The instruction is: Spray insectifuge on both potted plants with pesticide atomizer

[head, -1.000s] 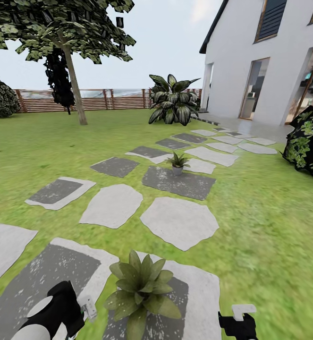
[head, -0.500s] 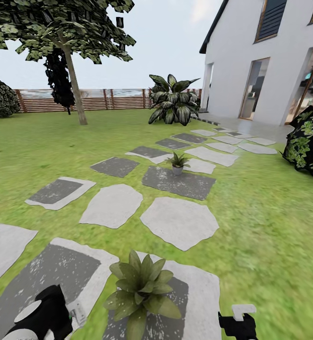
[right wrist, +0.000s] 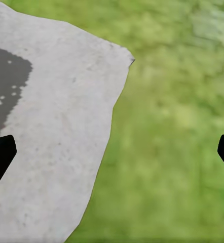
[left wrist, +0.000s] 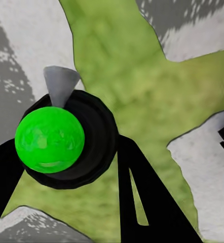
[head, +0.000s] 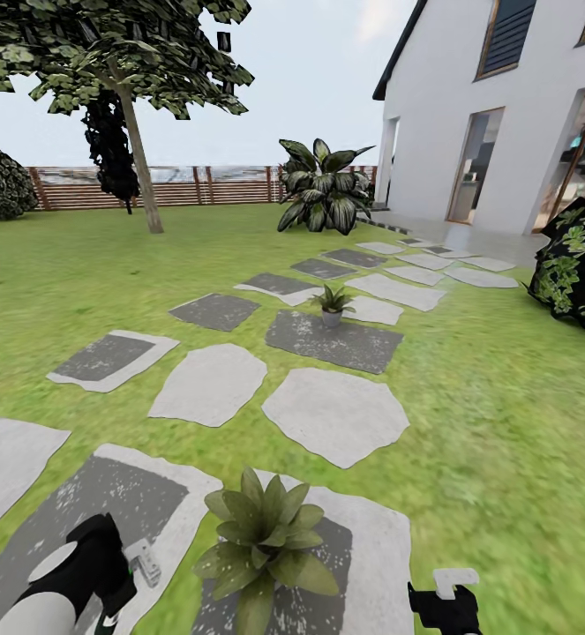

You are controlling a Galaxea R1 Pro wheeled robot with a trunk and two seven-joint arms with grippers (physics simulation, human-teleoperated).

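While the left gripper (head: 120, 578) hangs low over a stepping stone (head: 80, 520), clamped on the pesticide atomizer (left wrist: 59, 139) just left of the near potted plant (head: 261, 542), the nozzle points forward. The right gripper (right wrist: 112, 152) hovers wide apart, holding nothing, over lawn (right wrist: 173, 131).

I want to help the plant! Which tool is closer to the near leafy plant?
Left. The left tool sits just beside the near potted plant; the right tool is farther off on its other side.

Home garden; green lawn (head: 504, 397), grey stepping stones (head: 334, 414), slatted wooden fence (head: 204, 185), white house (head: 495, 106) alongside
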